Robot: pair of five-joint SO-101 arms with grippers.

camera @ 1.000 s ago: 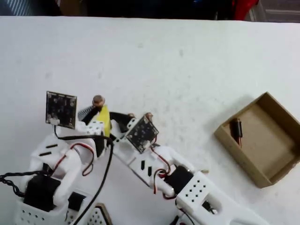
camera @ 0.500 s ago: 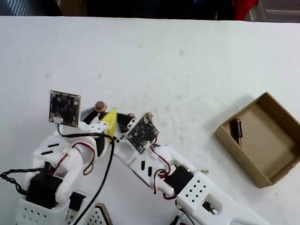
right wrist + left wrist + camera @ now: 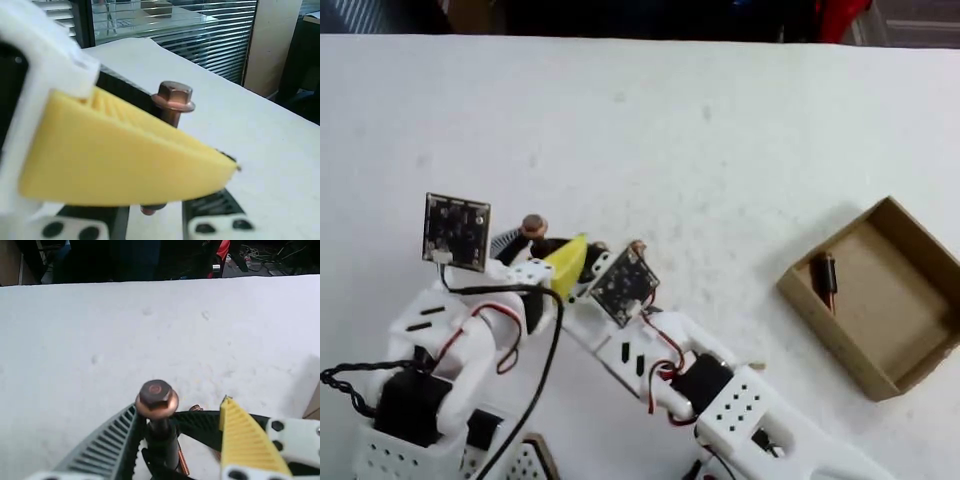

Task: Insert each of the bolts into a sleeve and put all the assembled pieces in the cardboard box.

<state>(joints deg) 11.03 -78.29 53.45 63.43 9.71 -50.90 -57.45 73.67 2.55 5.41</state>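
Bolt (image 3: 157,399) stands upright, head up, its shank in a dark sleeve (image 3: 163,440), between the fingers of the left gripper (image 3: 179,407). This gripper is spread wide: its gray finger (image 3: 107,450) lies against the sleeve and its yellow finger (image 3: 240,435) stands apart. Whether the right gripper (image 3: 152,212) clamps the piece I cannot tell. Another assembled piece (image 3: 827,278) lies in the cardboard box (image 3: 910,225) on the table (image 3: 720,130).

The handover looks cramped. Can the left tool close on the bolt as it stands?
Probably, with care. The bolt stands upright inside the open left tool, beside its grey finger. Black parts of the right arm lie low between it and the yellow finger and could block closing.
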